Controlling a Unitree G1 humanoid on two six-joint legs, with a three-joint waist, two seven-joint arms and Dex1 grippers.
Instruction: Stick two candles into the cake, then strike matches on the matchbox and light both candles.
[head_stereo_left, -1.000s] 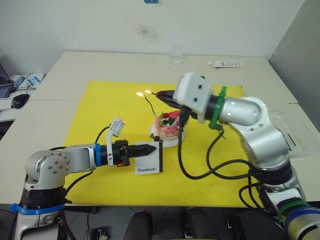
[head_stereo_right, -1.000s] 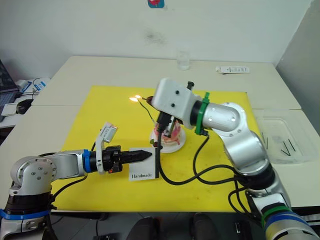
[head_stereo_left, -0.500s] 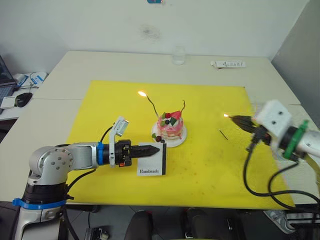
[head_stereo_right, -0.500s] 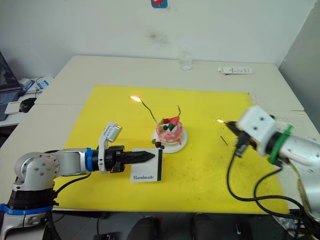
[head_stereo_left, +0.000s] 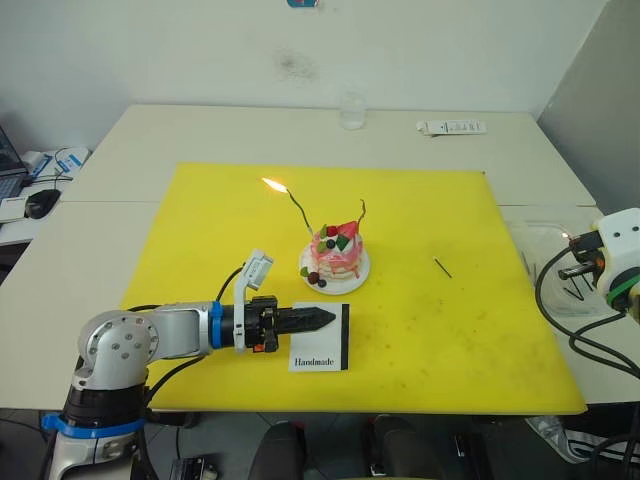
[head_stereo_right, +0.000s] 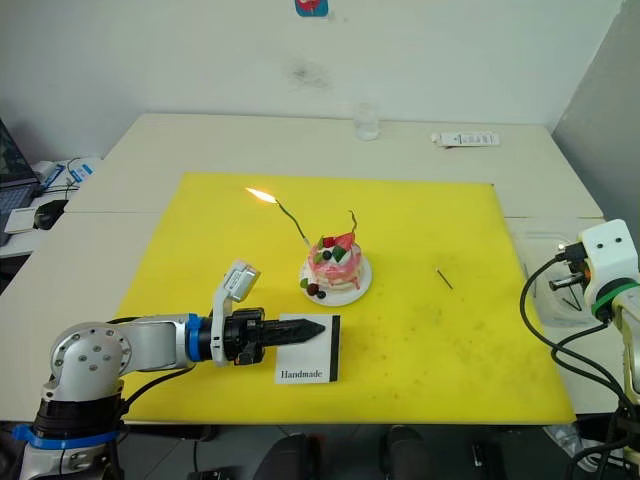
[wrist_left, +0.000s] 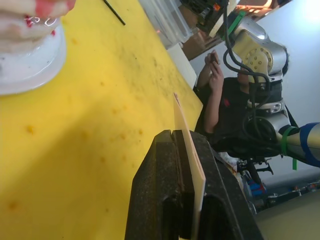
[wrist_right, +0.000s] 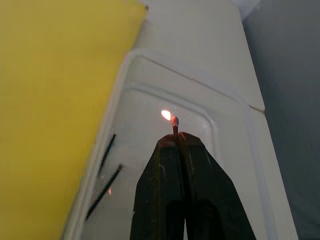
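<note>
Presently two candles stand in one cake, one lit. Left end effector grips one matchbox; right end effector pinches one burning match above a tray containing several matches.

Right gripper with burning match moved from cake, frame centre, to clear tray at right edge.

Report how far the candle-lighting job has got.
Done: both candles stand in the cake, and the left candle burns. In hand: the right gripper pinches a lit match over the clear tray; the left gripper clamps the matchbox. Left: the right candle shows no flame.
</note>
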